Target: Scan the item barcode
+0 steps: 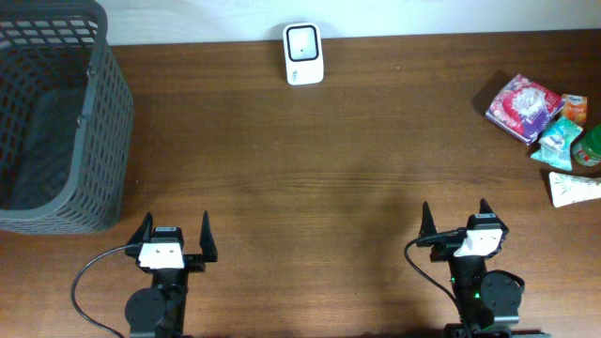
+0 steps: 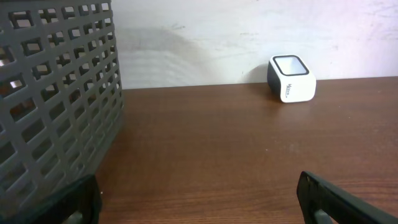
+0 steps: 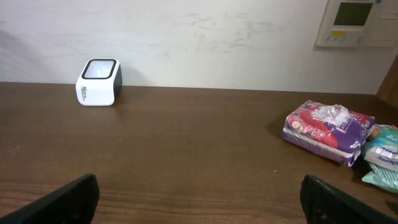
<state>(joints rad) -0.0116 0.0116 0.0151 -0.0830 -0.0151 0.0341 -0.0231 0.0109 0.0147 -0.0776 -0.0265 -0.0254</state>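
A white scanner (image 1: 303,53) stood at the far edge of the brown table (image 1: 310,160). Well to the scanner's left sat a dark grey mesh basket (image 1: 111,122). Well to its right lay a cluster of items: a purple-and-red packet (image 1: 522,105), a teal packet (image 1: 561,141) and a white packet (image 1: 573,190). Nearer than the scanner, well apart from it, the left gripper (image 1: 177,223) and right gripper (image 1: 454,208) rested with fingers spread wide, holding nothing.

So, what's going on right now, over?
Left gripper open, empty. Right gripper open, empty. Scanner at far edge; purple packet far right, untouched. Nothing in the way.
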